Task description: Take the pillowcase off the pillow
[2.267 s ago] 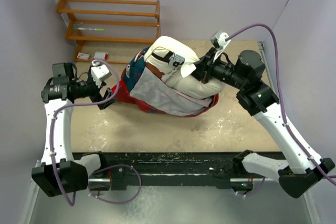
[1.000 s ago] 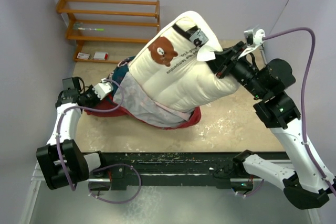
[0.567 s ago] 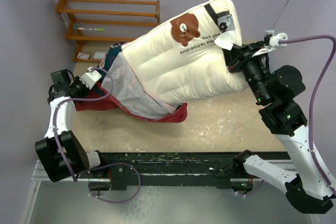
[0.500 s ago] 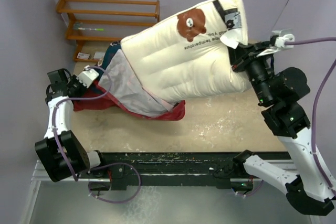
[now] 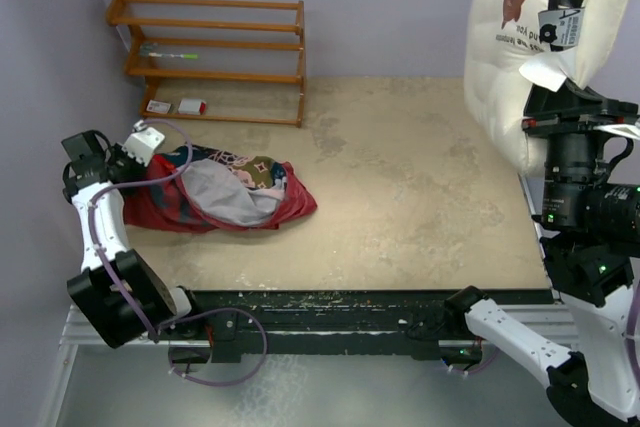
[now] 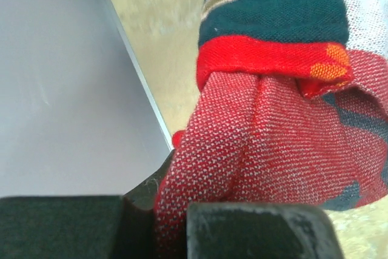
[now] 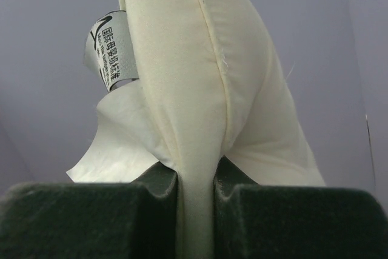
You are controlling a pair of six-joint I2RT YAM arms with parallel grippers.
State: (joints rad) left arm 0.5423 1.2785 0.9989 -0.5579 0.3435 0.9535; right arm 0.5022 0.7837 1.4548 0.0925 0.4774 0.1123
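The red pillowcase (image 5: 215,192) lies crumpled and flat on the left of the table, its pale inside showing at the open mouth. My left gripper (image 5: 128,159) is shut on its red edge by the left wall. In the left wrist view the red weave (image 6: 273,144) is bunched between the left gripper's jaws (image 6: 174,213). The cream pillow (image 5: 530,47) hangs in the air at the far right, wholly out of the pillowcase, bear print near the top. My right gripper (image 5: 560,112) is shut on its lower edge. The right wrist view shows the pillow's seam (image 7: 200,89) pinched in the right gripper (image 7: 195,195), with a white label (image 7: 109,50) beside it.
A wooden shelf rack (image 5: 210,47) stands at the back left, with small cards (image 5: 190,105) on its bottom shelf. The grey wall (image 6: 60,89) runs close beside the left gripper. The beige table (image 5: 400,197) lies between pillowcase and pillow.
The right arm swung the pillow up and to the right, pulling it fully out of the pillowcase. The pillowcase slumped flat on the left, still held by the left gripper.
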